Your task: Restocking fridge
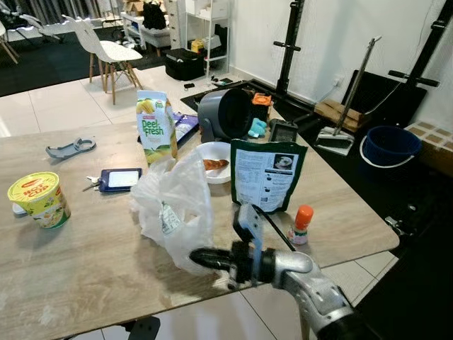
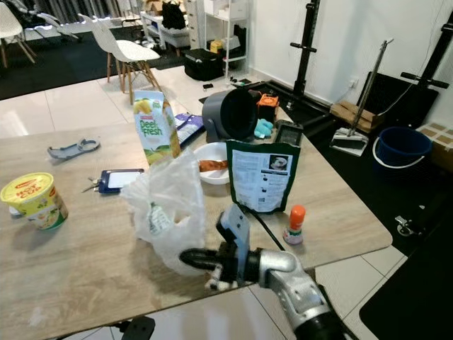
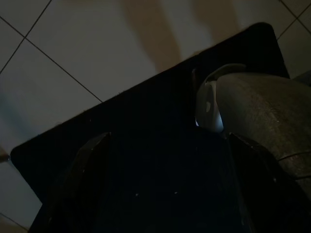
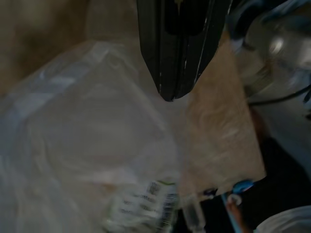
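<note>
Low in the frame's centre, the right gripper (image 1: 202,258), fingers seemingly closed, is pointed leftward at the bag (image 1: 177,205)

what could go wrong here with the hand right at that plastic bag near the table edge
1. The plastic bag is thin and loose, so the right hand, fingers together at its lower edge, may only pinch film and slip or tear it.
2. The bag sits by the table's front edge; a pull may drag it off.
3. The juice carton stands close behind and could get knocked.
</note>
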